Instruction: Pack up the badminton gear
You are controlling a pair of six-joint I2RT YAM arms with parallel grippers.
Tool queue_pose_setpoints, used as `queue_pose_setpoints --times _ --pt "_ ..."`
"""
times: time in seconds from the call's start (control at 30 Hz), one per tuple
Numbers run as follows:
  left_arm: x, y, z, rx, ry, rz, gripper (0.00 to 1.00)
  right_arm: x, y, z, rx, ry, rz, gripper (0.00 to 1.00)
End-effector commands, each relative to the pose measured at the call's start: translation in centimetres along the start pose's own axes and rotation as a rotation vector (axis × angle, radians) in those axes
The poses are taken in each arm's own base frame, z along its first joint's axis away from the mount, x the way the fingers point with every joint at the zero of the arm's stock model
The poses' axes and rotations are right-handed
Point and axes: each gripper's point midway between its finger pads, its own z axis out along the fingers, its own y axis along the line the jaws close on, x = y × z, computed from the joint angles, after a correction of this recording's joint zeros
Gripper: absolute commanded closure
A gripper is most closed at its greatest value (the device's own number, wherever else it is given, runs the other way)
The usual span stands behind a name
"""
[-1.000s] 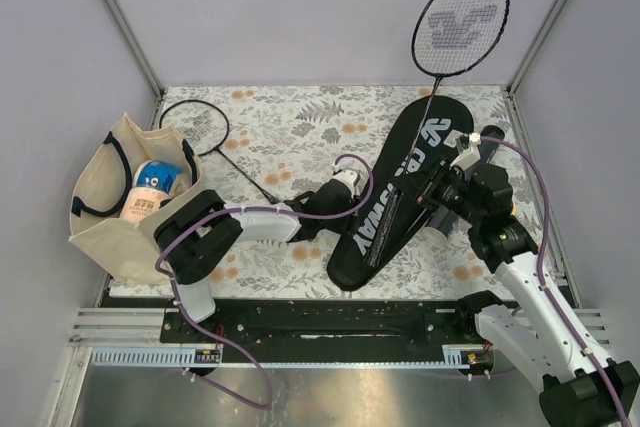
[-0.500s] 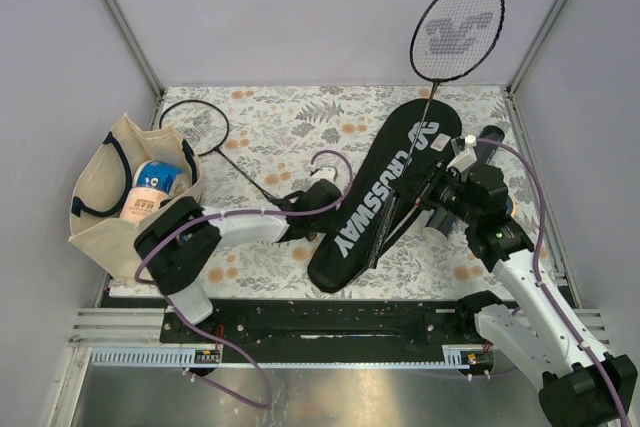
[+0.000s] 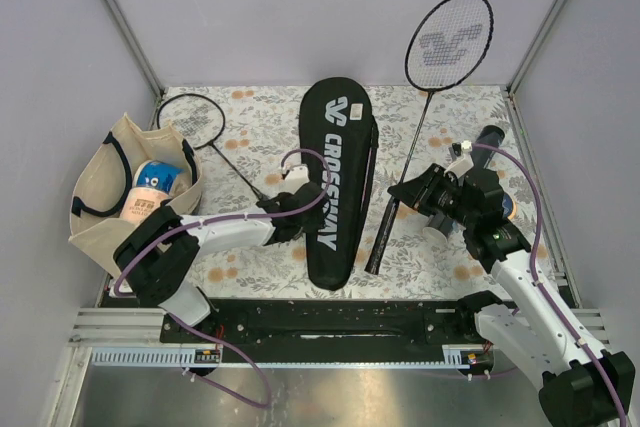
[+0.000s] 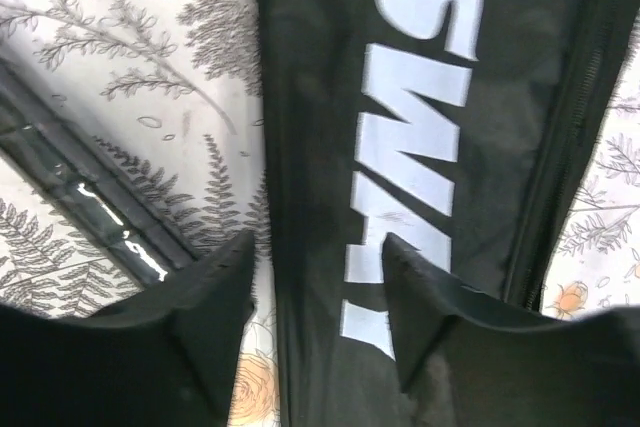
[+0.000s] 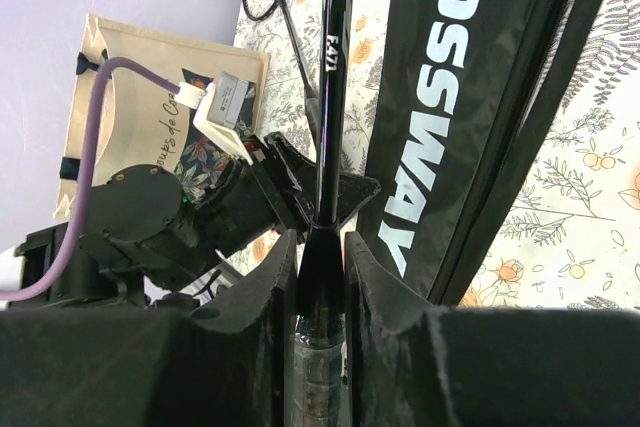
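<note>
at near right: right claw (image 5: pixel 320 239) clamped shut on racquet (image 5: pixel 331 57) where grip meets shaft, head tilted up | likely light and whippy, so hold the grip | left claw (image 4: pixel 318 257) open astride left edge of cover (image 3: pixel 345 162), flat mid-bench (image 3: pixel 260 127) | probably limp, slick; pinch an edge | second racquet (image 3: pixel 190 119) far left

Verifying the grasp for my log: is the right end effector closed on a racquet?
Yes: the right wrist view shows the right end effector pinching the racquet from both sides near its handle.
</note>
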Motion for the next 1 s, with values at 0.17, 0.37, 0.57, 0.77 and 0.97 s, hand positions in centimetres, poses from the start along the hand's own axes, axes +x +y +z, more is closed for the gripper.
queue_pose_setpoints --times 0.17,0.37,0.57,0.77,0.97 --pt "-4.1 -8.1 -2.2 0.086 -0.129 0.297 0.39 0.4 0.1 -0.4 -0.031 -0.008 -0.041 1.0" --pt "-2.5 -10.0 0.7 0.065 -0.064 0.279 0.44 1.3 -0.5 -0.9 -0.027 0.005 -0.042 1.0" --pt "-0.9 -10.6 3.1 0.05 -0.019 0.299 0.47 1.5 -0.6 -1.3 -0.022 0.009 -0.063 1.0" --pt "1.4 -10.0 4.7 0.048 0.035 0.3 0.48 1.6 -0.5 -1.5 -0.027 0.006 -0.065 1.0" --pt "2.6 -9.4 4.9 0.045 0.068 0.28 0.48 1.9 -0.9 -1.3 -0.02 0.019 -0.06 1.0"
